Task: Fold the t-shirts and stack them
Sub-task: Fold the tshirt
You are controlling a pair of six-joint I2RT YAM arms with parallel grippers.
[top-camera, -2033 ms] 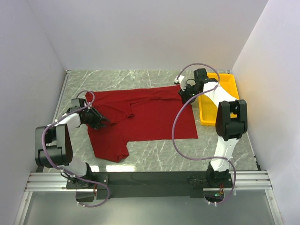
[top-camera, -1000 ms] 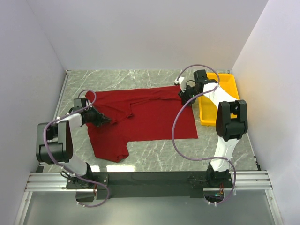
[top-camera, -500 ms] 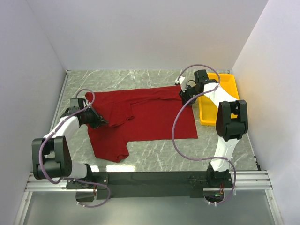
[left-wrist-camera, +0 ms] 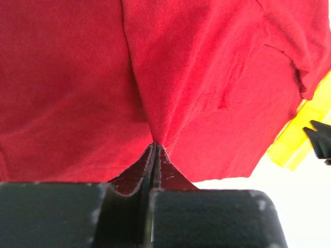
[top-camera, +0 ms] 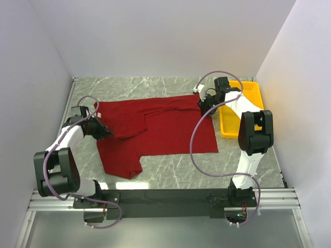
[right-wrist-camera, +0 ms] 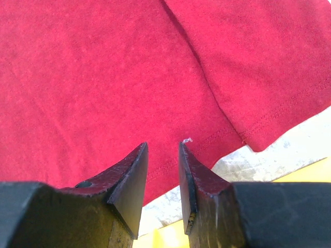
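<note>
The dark red t-shirt [top-camera: 165, 126] lies spread on the marble table, with one part hanging toward the near left. My left gripper [top-camera: 105, 132] is at the shirt's left edge. In the left wrist view its jaws [left-wrist-camera: 155, 146] are shut on a pinched ridge of the red cloth [left-wrist-camera: 207, 77]. My right gripper [top-camera: 205, 105] is at the shirt's far right corner. In the right wrist view it [right-wrist-camera: 163, 148] is slightly open just above the stitched hem of the shirt [right-wrist-camera: 103, 77], with nothing between the jaws.
A yellow plastic tray [top-camera: 247, 90] stands at the right edge, just beyond the right gripper; it also shows in the left wrist view [left-wrist-camera: 295, 147]. White walls close in the table on three sides. Bare marble [top-camera: 176, 173] lies in front of the shirt.
My left gripper has shut on the cloth and lifted it a little. The right gripper has stayed put.
</note>
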